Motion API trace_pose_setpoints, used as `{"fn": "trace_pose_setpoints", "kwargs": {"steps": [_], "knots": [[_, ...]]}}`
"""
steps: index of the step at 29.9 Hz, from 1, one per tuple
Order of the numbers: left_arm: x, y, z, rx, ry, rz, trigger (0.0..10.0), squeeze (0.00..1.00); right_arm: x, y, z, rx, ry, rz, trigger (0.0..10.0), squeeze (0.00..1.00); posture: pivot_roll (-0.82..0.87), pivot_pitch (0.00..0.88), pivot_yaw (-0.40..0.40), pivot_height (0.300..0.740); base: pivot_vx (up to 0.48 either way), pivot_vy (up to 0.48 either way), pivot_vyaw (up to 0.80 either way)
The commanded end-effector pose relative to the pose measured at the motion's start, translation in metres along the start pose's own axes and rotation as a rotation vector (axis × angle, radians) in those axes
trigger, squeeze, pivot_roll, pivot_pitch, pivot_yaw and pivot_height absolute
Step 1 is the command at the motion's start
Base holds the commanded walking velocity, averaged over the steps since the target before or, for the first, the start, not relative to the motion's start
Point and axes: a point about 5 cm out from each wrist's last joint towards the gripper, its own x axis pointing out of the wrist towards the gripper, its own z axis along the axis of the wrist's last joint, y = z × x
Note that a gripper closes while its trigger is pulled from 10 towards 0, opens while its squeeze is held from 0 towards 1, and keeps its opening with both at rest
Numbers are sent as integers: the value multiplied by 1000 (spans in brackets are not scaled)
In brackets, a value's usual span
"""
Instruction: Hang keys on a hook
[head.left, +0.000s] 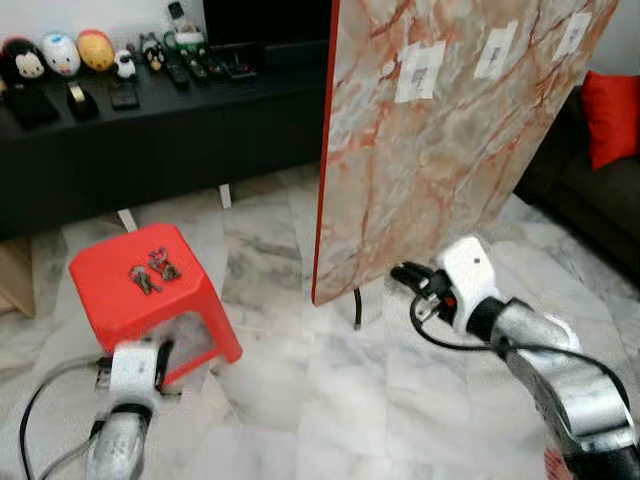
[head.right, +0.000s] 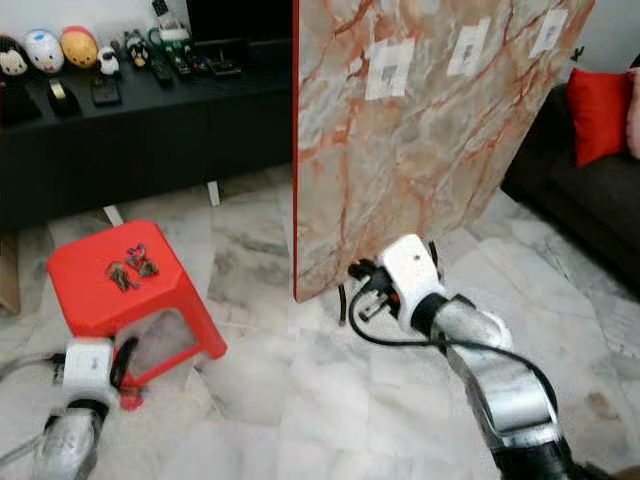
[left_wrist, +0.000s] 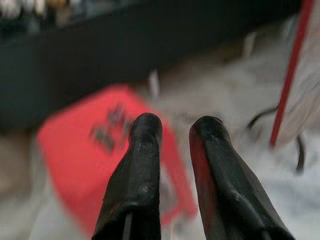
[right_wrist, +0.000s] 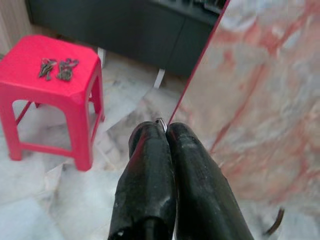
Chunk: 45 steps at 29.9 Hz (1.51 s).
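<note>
Two key bunches (head.left: 154, 271) lie on the red stool (head.left: 110, 300) at ten o'clock. Right claw (right_wrist: 163, 129) pinches a small ring (right_wrist: 161, 121); left claw (left_wrist: 175, 131) stands narrowly parted.

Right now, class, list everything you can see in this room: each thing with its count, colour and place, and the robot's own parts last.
Stool: one, red, on the marble floor at the robot's left.
Keys: two small dark bunches, on top of the stool.
Marble board: one, pink-veined with a red edge, standing upright ahead.
Labels: three, white, stuck high on the board.
Cabinet: one, long, black, against the far wall.
Toys: several, mixed colours, on the cabinet.
Cushion: one, red, on a dark sofa at right.
Left gripper: black, open, pointing toward the stool.
Right gripper: black, shut on a key ring, near the board's edge.
</note>
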Motion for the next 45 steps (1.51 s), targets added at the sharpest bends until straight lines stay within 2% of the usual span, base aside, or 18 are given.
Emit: {"fn": "trace_pose_setpoints", "kwargs": {"steps": [1, 3, 4, 5, 7, 8, 10, 13, 15, 16, 20, 24, 26, 31, 34, 45], "knots": [[5, -4, 9, 13, -21, -59, 10000, 0, 5, -1, 2, -5, -3, 18, 10000, 0, 149, 84, -98, 740, 0, 0, 0], [8, -7, 17, 13, -46, -84, 10000, 0, 8, 0, 3, -1, -3, 20, 10000, 0, 154, 79, -93, 740, 0, 0, 0], [14, -14, 33, 11, -92, -147, 10000, 0, 14, 3, 4, 5, 1, 37, 10000, 0, 160, 69, -85, 740, 0, 0, 0], [14, -14, 33, 11, -92, -147, 10000, 0, 14, 3, 4, 5, 1, 37, 10000, 0, 160, 69, -85, 740, 0, 0, 0], [18, -24, 48, 3, -123, -236, 10000, 0, 19, 9, 6, -12, -16, 98, 10000, 0, 169, 57, -77, 740, 0, 0, 0], [18, -25, 50, 1, -124, -246, 10000, 0, 20, 10, 6, -18, -21, 108, 10000, 0, 169, 57, -77, 740, 0, 0, 0], [20, -32, 62, 72, -162, -324, 10000, 0, 22, 17, 10, -38, -43, 182, 10000, 0, 162, 47, -69, 740, 0, 0, 0], [20, -46, 79, 81, -187, -462, 10000, 0, 22, 32, 14, -120, -63, 350, 10000, 0, 152, 37, -66, 740, 0, 0, 0], [12, -61, 85, 57, -144, -652, 10000, 0, 19, 39, 10, -160, -31, 452, 10000, 0, 154, 32, -70, 740, 0, 0, 0], [10, -64, 87, 58, -136, -697, 10000, 0, 18, 41, 8, -176, -17, 479, 10000, 0, 158, 29, -71, 740, 0, 0, 0], [0, -76, 91, 85, -92, -847, 10000, 0, 14, 47, -2, -239, 44, 579, 10000, 0, 165, 30, -81, 740, 0, 0, 0], [-10, -85, 93, 48, -50, -952, 10000, 0, 14, 52, -1, -236, 38, 633, 10000, 0, 165, 31, -89, 740, 0, 0, 0], [-19, -89, 88, 46, 8, -1025, 10000, 0, 15, 54, -1, -269, 47, 665, 10000, 0, 166, 31, -95, 740, 0, 0, 0], [-26, -90, 88, 30, 64, -1087, 10000, 0, 16, 53, -1, -279, 47, 667, 10000, 0, 167, 29, -99, 740, 0, 0, 0], [-30, -91, 89, 51, 89, -1117, 10000, 0, 16, 53, 1, -281, 43, 668, 10000, 0, 164, 29, -99, 740, 0, 0, 0], [-43, -97, 98, -19, 123, -1237, 10000, 0, 12, 57, 0, -305, 40, 715, 10000, 0, 159, 40, -97, 740, 0, 0, 0]]}}
